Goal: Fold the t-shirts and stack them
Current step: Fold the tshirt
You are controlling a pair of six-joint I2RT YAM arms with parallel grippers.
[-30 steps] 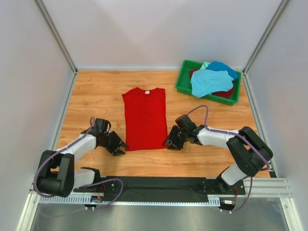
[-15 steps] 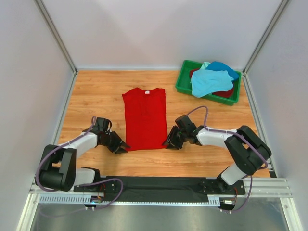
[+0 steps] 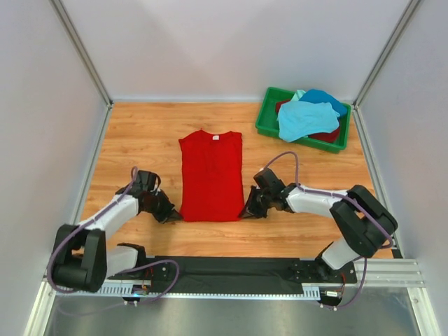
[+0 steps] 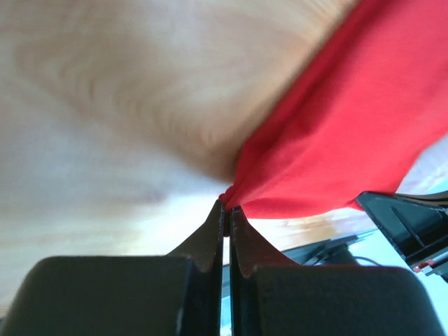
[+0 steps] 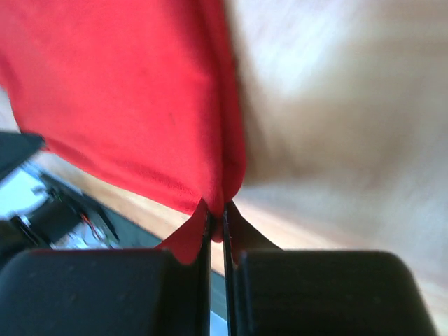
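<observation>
On the wooden table [image 3: 140, 133], a little left of the middle, reaching well into the far half: one red t-shirt [image 3: 211, 176], lying flat, collar toward the far side, hem toward the near edge, outline a narrow rectangle.

At the shirt's near-left corner: left gripper [image 3: 171, 215], low on the table, jaws closed on the cloth. Its wrist view shows the two fingertips pressed together with a pinch of the red corner between them, the rest of the shirt running off to the right and far side of the tips.

At the shirt's near-right corner: right gripper [image 3: 246, 212], likewise low, jaws closed on the cloth. Its wrist view shows a small fold of red caught between the tips, the rest of the shirt spreading to the left and far side.

Relation: the shirt lies between the two grippers, each holding one near corner; the collar end rests on the table well apart from both.

At the far right corner of the table: green bin [image 3: 266, 122], holding a heap of further shirts. Contents are a turquoise t-shirt [image 3: 304, 119] on top, a blue t-shirt [image 3: 323, 96] at the far edge and a dark red t-shirt [image 3: 325, 135] showing beneath. Bin only a small gap from the red t-shirt's far right corner, well apart from both grippers
</observation>
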